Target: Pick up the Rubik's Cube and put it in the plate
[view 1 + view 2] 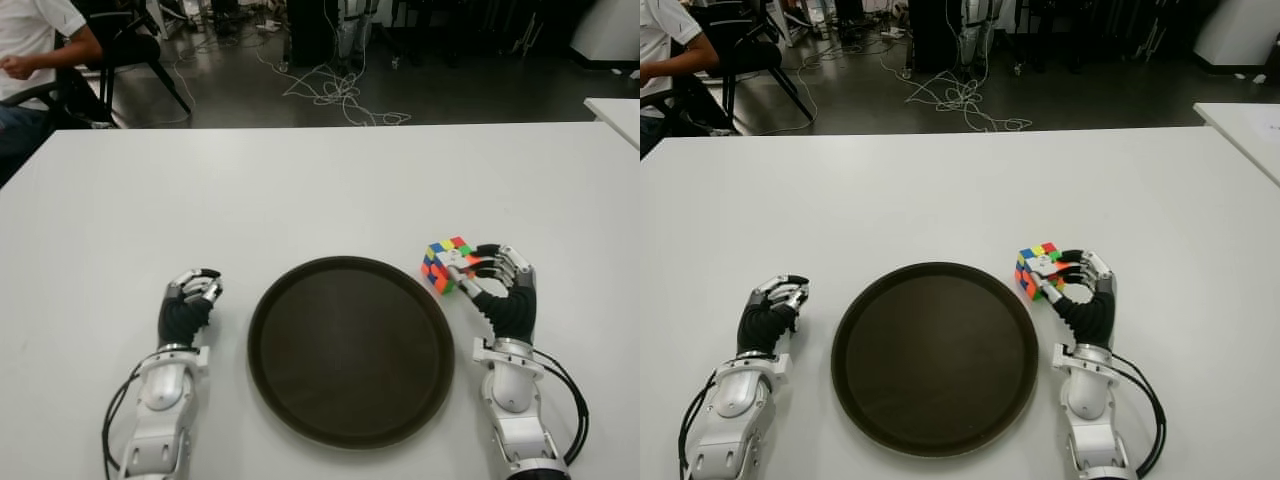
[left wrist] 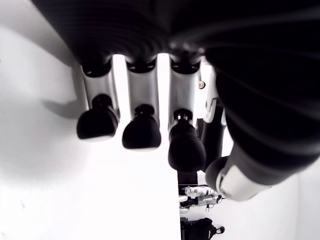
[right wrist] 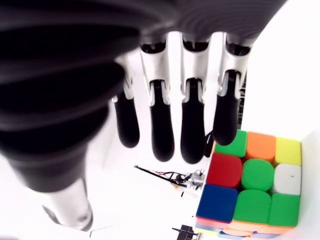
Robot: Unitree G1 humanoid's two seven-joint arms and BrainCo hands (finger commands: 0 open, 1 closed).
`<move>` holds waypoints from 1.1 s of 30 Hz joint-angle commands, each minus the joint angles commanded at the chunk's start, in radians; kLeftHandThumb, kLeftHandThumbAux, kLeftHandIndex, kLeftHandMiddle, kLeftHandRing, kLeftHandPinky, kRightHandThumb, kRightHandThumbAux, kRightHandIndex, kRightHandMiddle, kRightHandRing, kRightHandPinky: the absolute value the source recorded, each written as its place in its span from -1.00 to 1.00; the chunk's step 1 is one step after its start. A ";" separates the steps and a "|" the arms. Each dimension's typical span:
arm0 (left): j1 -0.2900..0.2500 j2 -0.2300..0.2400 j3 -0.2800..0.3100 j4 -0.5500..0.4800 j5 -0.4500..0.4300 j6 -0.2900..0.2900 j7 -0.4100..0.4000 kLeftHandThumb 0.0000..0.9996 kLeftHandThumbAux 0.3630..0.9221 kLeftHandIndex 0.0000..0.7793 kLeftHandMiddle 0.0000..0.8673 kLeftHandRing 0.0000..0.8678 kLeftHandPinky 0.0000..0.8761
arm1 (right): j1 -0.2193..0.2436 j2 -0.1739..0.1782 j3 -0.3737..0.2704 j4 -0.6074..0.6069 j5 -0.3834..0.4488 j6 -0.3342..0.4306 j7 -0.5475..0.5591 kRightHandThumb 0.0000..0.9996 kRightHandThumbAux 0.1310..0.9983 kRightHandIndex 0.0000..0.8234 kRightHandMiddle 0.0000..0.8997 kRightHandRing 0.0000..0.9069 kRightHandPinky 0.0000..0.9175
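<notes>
The Rubik's Cube (image 1: 447,263) stands on the white table (image 1: 300,190), just off the right rim of the round dark plate (image 1: 350,345). My right hand (image 1: 482,268) is right beside the cube on its right side, fingers loosely extended toward it and thumb low near its front corner. In the right wrist view the cube (image 3: 250,185) sits just past the fingertips (image 3: 192,145), not enclosed by them. My left hand (image 1: 193,292) shows left of the plate, fingers relaxed and holding nothing; its wrist view shows its fingers (image 2: 142,132) over bare table.
A seated person (image 1: 35,50) and a black chair (image 1: 130,50) are beyond the table's far left corner. Cables (image 1: 335,95) lie on the floor behind. Another white table (image 1: 618,112) shows at the right edge.
</notes>
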 joint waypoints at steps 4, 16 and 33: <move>0.001 0.000 0.000 -0.001 -0.001 -0.001 -0.002 0.42 0.22 0.14 0.87 0.89 0.85 | 0.007 -0.029 0.023 -0.026 -0.043 0.074 0.035 -0.98 0.59 -0.17 -0.22 -0.23 -0.37; 0.001 -0.011 0.005 -0.003 -0.006 0.006 0.008 0.42 0.22 0.14 0.88 0.90 0.86 | 0.017 -0.114 0.133 -0.263 -0.223 0.457 0.264 -1.00 0.54 -0.89 -0.81 -0.67 -0.61; 0.002 -0.018 0.001 0.000 -0.004 0.000 0.014 0.42 0.22 0.14 0.88 0.89 0.85 | 0.003 -0.231 0.238 -0.531 -0.447 0.834 0.628 -1.00 0.28 -1.00 -1.00 -1.00 -1.00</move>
